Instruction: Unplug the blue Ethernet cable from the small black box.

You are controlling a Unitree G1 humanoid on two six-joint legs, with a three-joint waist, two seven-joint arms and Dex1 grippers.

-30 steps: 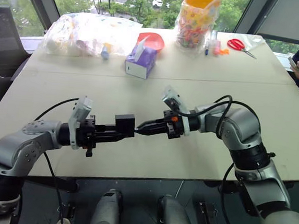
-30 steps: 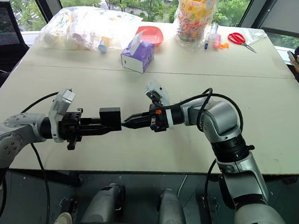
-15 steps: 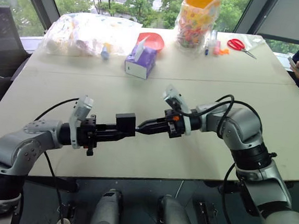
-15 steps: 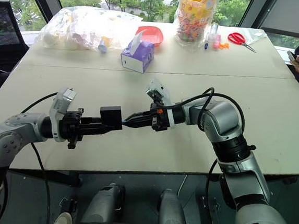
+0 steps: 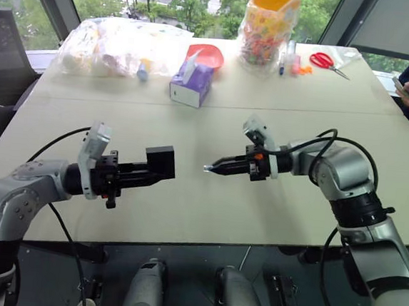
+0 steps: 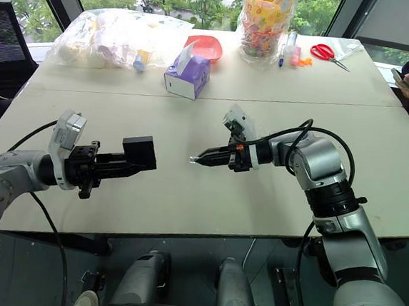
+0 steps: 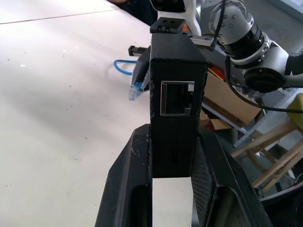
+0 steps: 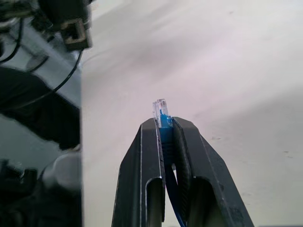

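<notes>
Two grippers were apart: left gripper [image 5: 161,171] clamped small black box [image 7: 177,101], socket empty, right gripper [image 5: 214,168] pinched blue Ethernet cable [image 8: 163,120] plug, so unplugging looked done.

Both arms raised level, fingertips facing each other, left fingers [image 7: 132,189] and right fingers [image 8: 151,161] seemingly clamped

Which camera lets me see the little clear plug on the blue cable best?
The right wrist view: the clear plug of the blue Ethernet cable pokes out close up from the shut right gripper. The left wrist view shows it small beside the small black box. In the eye views it is a tiny speck at the gripper's tip.
</notes>
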